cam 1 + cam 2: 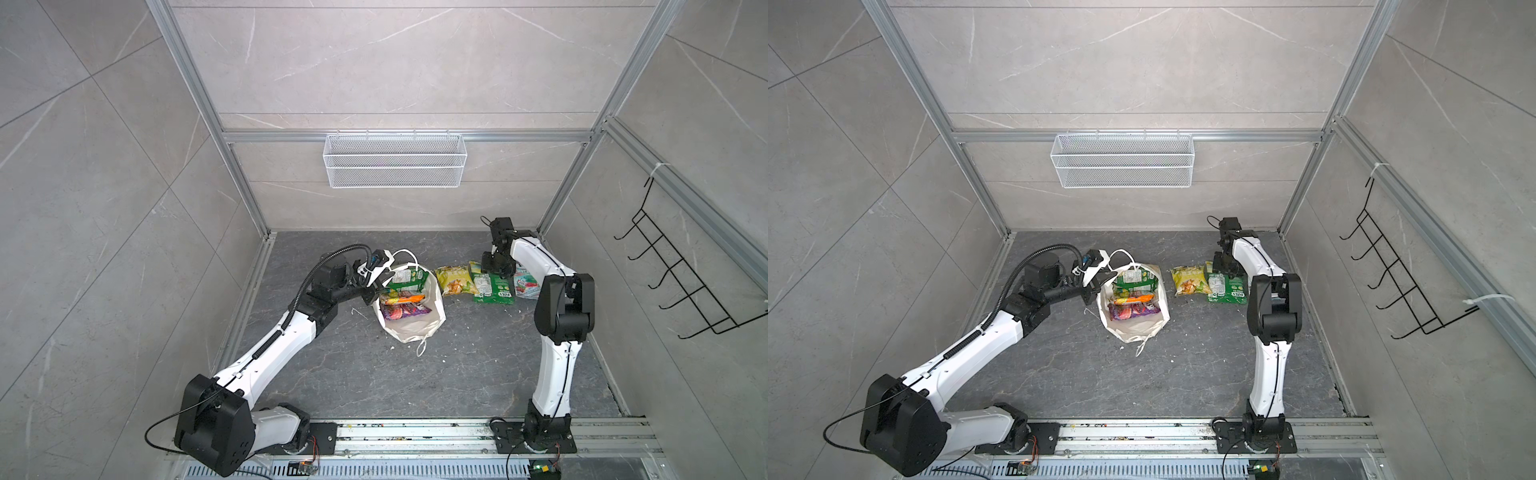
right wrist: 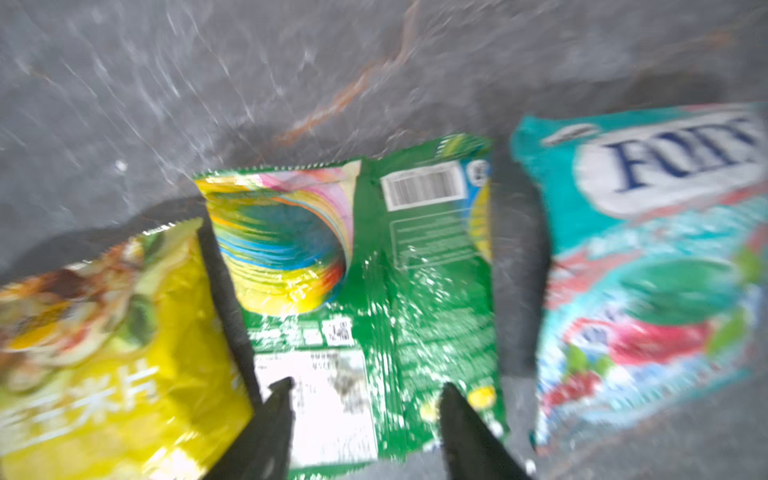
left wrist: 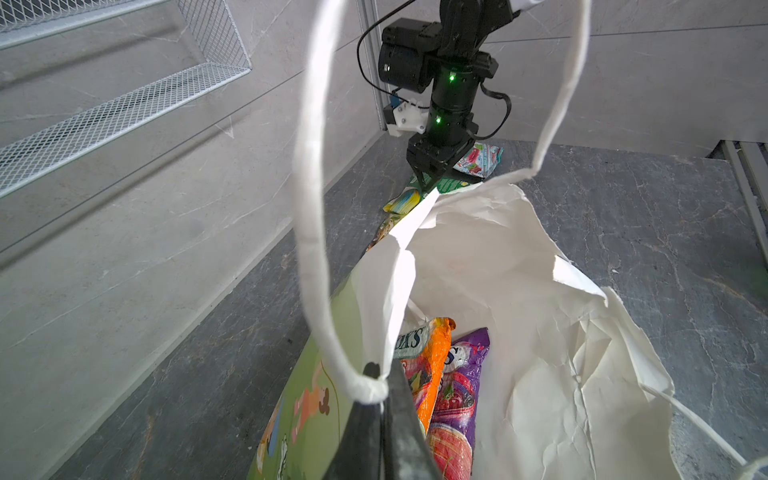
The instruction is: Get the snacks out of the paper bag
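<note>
The paper bag [image 1: 417,329] stands open mid-desk [image 1: 478,374] with a green packet [image 1: 406,276], an orange packet [image 1: 402,298] and a purple packet [image 1: 404,311] inside. The left gripper [image 3: 384,415] is pinched shut on the bag's rim at its 9 o'clock, beside a handle [image 3: 309,208]. At the bag's 3 o'clock a chip bag [image 1: 454,281], a green bag [image 1: 493,287] and a teal bag [image 1: 527,286] lie in a row. The right gripper [image 2: 370,399] hangs over the green bag, jaws apart, gripping nothing.
</note>
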`<state>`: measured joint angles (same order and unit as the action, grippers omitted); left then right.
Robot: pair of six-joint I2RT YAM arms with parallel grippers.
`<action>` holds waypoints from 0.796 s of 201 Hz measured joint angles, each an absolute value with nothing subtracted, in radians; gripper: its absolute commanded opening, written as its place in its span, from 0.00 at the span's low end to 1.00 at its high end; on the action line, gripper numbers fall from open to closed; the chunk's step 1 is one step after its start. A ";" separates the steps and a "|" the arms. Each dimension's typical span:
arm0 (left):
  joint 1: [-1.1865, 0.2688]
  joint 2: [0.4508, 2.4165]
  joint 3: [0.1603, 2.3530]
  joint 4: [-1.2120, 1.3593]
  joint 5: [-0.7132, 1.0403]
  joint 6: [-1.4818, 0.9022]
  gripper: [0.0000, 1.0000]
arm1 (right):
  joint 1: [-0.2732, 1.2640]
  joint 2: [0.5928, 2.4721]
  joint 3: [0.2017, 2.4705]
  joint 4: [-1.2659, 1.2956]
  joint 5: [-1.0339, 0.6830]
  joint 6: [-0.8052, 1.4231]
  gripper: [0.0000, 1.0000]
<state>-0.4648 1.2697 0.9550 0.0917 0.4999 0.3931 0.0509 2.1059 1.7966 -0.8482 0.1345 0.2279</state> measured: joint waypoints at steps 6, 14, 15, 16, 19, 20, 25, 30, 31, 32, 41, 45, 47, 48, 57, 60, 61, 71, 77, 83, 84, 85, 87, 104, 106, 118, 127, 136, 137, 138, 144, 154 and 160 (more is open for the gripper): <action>-0.465 1.270 0.955 0.092 0.500 0.393 0.00 | 0.044 2.091 1.797 -0.847 0.138 0.225 0.76; -0.465 1.270 0.955 0.091 0.501 0.393 0.00 | 0.028 2.075 1.797 -0.847 0.143 0.221 0.81; -0.465 1.270 0.955 0.091 0.501 0.393 0.00 | 0.026 2.073 1.797 -0.847 0.144 0.223 0.82; -0.465 1.270 0.955 0.091 0.501 0.393 0.00 | 0.023 2.072 1.797 -0.846 0.145 0.225 0.82; -0.465 1.270 0.955 0.091 0.501 0.393 0.00 | 0.015 2.067 1.797 -0.846 0.145 0.218 0.84; -0.465 1.270 0.955 0.091 0.501 0.393 0.00 | 0.013 2.066 1.797 -0.846 0.145 0.216 0.84; -0.465 1.270 0.955 0.090 0.501 0.393 0.00 | -0.005 2.061 1.797 -0.843 0.146 0.214 0.87; -0.465 1.270 0.955 0.090 0.501 0.393 0.00 | -0.023 2.059 1.797 -0.839 0.146 0.213 0.89; -0.465 1.270 0.955 0.090 0.502 0.393 0.00 | -0.027 2.059 1.797 -0.839 0.146 0.212 0.89; -0.465 1.270 0.955 0.091 0.501 0.393 0.00 | -0.030 2.059 1.797 -0.839 0.146 0.210 0.89; -0.465 1.270 0.955 0.091 0.501 0.393 0.00 | -0.072 2.059 1.798 -0.832 0.146 0.194 0.94; -0.465 1.270 0.955 0.091 0.501 0.393 0.00 | -0.090 2.061 1.798 -0.832 0.148 0.191 0.97; -0.465 1.270 0.955 0.091 0.501 0.393 0.00 | -0.099 2.061 1.798 -0.832 0.149 0.183 0.98; -0.465 1.270 0.955 0.091 0.501 0.393 0.00 | -0.102 2.061 1.798 -0.832 0.150 0.181 0.99; -0.465 1.270 0.955 0.090 0.501 0.393 0.00 | -0.138 2.066 1.799 -0.832 0.154 0.169 1.00; -0.465 1.270 0.955 0.090 0.501 0.393 0.00 | -0.150 2.069 1.801 -0.833 0.156 0.163 1.00; -0.465 1.270 0.955 0.090 0.501 0.393 0.00 | -0.155 2.070 1.802 -0.833 0.157 0.159 1.00; -0.465 1.270 0.955 0.089 0.501 0.394 0.00 | -0.184 2.083 1.816 -0.833 0.155 0.150 1.00; -0.465 1.270 0.955 0.089 0.501 0.394 0.00 | -0.198 2.093 1.827 -0.832 0.148 0.144 1.00; -0.465 1.270 0.955 0.090 0.501 0.394 0.00 | -0.209 2.105 1.839 -0.831 0.139 0.137 1.00; -0.465 1.270 0.955 0.091 0.501 0.393 0.00 | -0.212 2.108 1.841 -0.831 0.134 0.136 1.00; -0.465 1.270 0.955 0.091 0.501 0.393 0.00 | -0.213 2.109 1.843 -0.831 0.133 0.136 1.00; -0.465 1.270 0.955 0.091 0.501 0.393 0.00 | -0.216 2.114 1.847 -0.830 0.130 0.134 1.00; -0.465 1.270 0.955 0.091 0.501 0.393 0.00 | -0.236 2.155 1.881 -0.830 0.096 0.111 1.00; -0.465 1.270 0.955 0.091 0.501 0.393 0.00 | -0.238 2.161 1.889 -0.833 0.093 0.107 1.00; -0.465 1.270 0.955 0.089 0.501 0.394 0.00 | -0.247 2.202 1.930 -0.833 0.070 0.083 1.00; -0.465 1.270 0.955 0.089 0.501 0.394 0.00 | -0.250 2.231 1.961 -0.838 0.054 0.063 1.00; -0.465 1.270 0.955 0.090 0.501 0.395 0.00 | -0.250 2.262 1.991 -0.843 0.043 0.042 0.99; -0.465 1.270 0.955 0.090 0.501 0.395 0.00 | -0.250 2.267 1.996 -0.844 0.040 0.037 0.99; -0.465 1.270 0.955 0.090 0.501 0.395 0.00 | -0.250 2.270 1.998 -0.845 0.038 0.035 0.99; -0.465 1.270 0.955 0.090 0.501 0.395 0.00 | -0.250 2.289 2.017 -0.850 0.030 0.021 0.98; -0.465 1.270 0.955 0.089 0.501 0.396 0.00 | -0.250 2.317 2.043 -0.861 0.019 -0.001 0.96; -0.465 1.270 0.955 0.089 0.501 0.397 0.00 | -0.249 2.331 2.054 -0.864 0.012 -0.016 0.95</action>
